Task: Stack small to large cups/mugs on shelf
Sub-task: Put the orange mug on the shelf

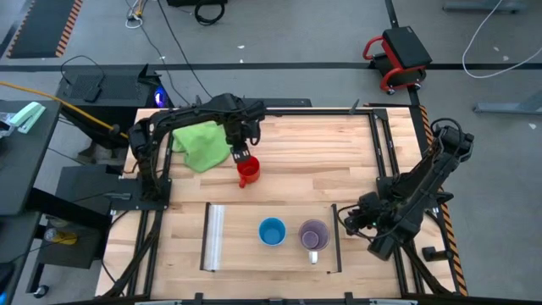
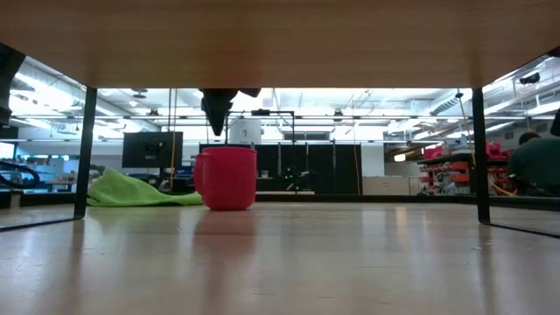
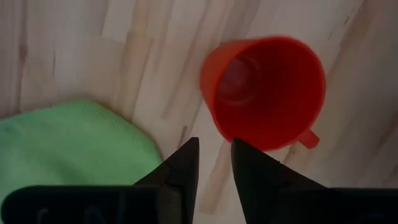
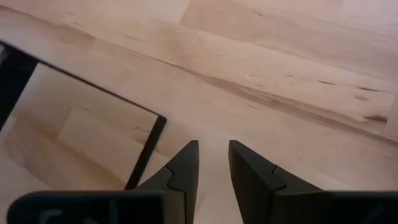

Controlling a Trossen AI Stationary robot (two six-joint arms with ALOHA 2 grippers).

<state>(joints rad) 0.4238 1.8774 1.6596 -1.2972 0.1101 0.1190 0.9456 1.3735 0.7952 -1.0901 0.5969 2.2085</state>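
The red mug (image 1: 248, 173) (image 2: 227, 178) stands upright on its base on the tabletop, beside the green cloth (image 1: 201, 144); its handle (image 3: 309, 138) shows in the left wrist view. My left gripper (image 1: 240, 158) (image 3: 214, 152) hangs just above the mug's far-left rim, open and pointing down, clear of it in the low view (image 2: 219, 118). The light-blue cup (image 1: 272, 231) and the purple mug (image 1: 314, 235) stand side by side on the shelf (image 1: 246, 254). My right gripper (image 1: 348, 222) (image 4: 213, 155) waits, part open, just right of the shelf's dark rail (image 1: 336, 239).
The shelf lies near the table's near edge, between a silvery rail (image 1: 215, 237) and the dark rail (image 4: 146, 155). Bare wood lies between the red mug and the shelf. Dark frame bars run along the table's left and right sides (image 1: 385, 144).
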